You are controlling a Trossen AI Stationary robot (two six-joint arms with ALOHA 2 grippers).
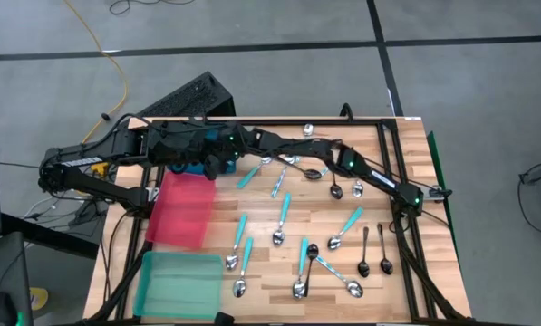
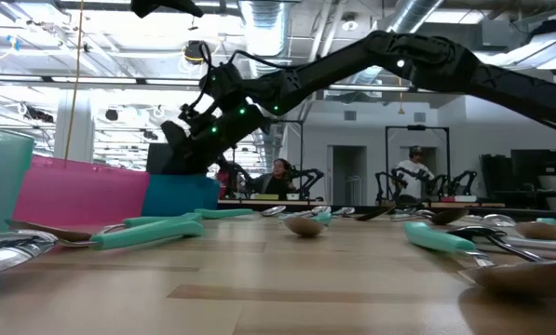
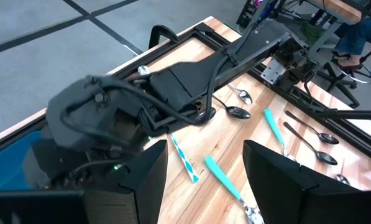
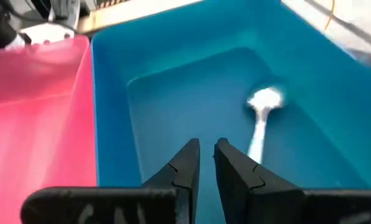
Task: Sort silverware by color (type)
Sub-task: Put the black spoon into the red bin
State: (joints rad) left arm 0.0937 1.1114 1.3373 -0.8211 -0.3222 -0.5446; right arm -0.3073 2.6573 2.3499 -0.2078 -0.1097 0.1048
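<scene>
From above, the right gripper (image 1: 217,165) hangs over the blue flat tray (image 1: 194,168), which its arm mostly hides, while turquoise-handled, silver and black spoons (image 1: 282,217) lie scattered on the wooden table (image 1: 415,281). The right wrist view alone shows inside: its fingers nearly closed, holding nothing, and a shiny silver spoon (image 4: 260,124) lying lengthwise on the tray floor, bowl away from the camera. The left wrist view shows the left gripper (image 3: 204,180) half open beside the right arm.

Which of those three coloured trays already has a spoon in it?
The blue tray, under the right gripper: one silver spoon lies inside it. The red tray and the teal tray beside it hold nothing.
</scene>
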